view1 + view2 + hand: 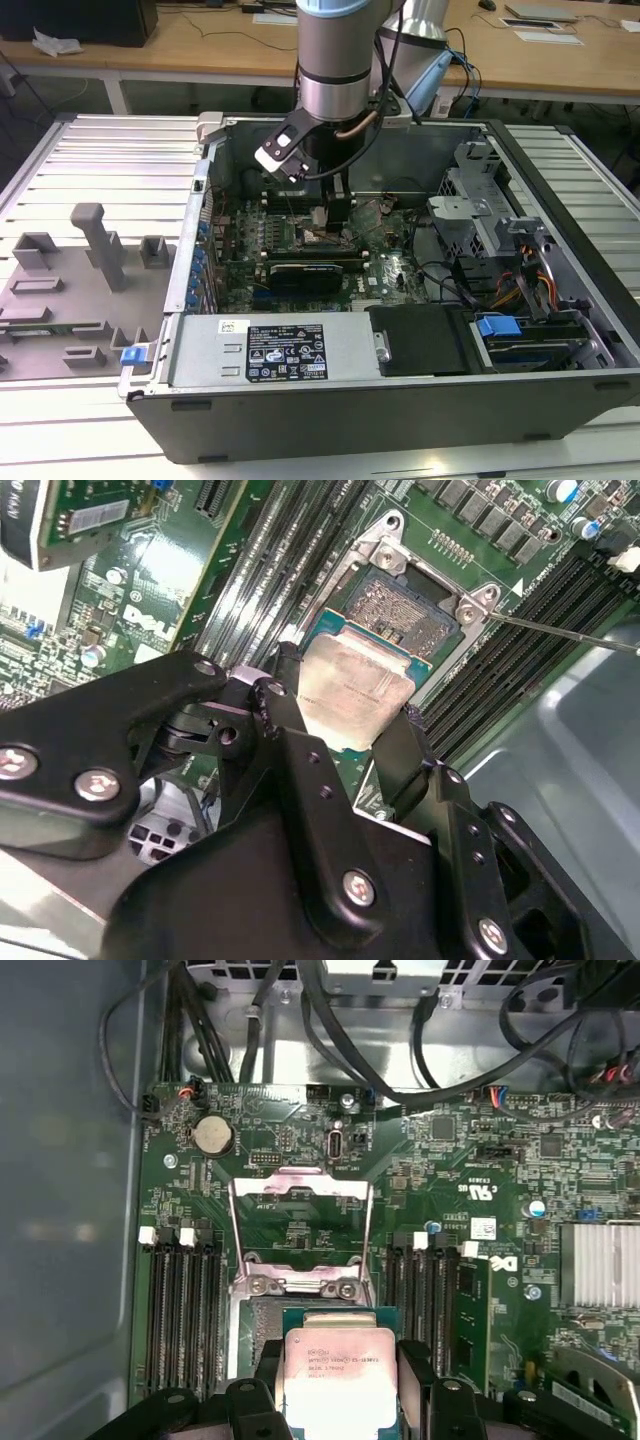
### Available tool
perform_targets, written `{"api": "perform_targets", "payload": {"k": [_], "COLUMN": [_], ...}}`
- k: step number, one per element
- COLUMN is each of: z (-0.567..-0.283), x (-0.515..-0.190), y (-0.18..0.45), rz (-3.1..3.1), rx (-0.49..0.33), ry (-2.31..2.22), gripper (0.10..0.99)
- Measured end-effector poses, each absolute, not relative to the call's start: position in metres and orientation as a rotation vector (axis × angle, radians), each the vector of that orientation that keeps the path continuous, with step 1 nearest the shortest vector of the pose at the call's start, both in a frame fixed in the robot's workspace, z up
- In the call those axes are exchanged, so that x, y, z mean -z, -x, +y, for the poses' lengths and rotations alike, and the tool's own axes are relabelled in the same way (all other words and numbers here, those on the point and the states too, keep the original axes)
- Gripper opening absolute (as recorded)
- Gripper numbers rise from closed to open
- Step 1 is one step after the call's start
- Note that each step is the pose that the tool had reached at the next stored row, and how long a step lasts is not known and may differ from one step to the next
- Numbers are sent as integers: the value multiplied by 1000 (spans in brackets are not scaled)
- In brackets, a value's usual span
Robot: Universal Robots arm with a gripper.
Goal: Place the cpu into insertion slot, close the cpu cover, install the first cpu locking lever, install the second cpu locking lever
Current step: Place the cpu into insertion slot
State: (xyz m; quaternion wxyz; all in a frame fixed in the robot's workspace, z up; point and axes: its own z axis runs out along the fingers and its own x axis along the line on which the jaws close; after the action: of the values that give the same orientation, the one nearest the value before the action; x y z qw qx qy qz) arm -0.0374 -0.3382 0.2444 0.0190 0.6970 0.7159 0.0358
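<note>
The cpu (350, 690), a flat square chip with a dull silver top and green edging, is clamped at two opposite sides by the gripper (343, 715). It is held over one edge of the insertion slot (402, 615), whose speckled contact field is left exposed. The cpu cover (300, 1185), a silvery windowed frame, is swung open beyond the slot.

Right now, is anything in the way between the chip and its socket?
Nothing visible does. The gripper holds the chip over the edge of the socket, whose contacts lie bare. The cover stands open, off the socket.
</note>
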Motion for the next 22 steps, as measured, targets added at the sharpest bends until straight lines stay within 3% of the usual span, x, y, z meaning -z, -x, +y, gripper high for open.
{"api": "perform_targets", "payload": {"k": [22], "z": [-325], "x": [-215], "y": [44], "rz": [2189], "rx": [-108], "ry": [-2199], "gripper": [537]}}
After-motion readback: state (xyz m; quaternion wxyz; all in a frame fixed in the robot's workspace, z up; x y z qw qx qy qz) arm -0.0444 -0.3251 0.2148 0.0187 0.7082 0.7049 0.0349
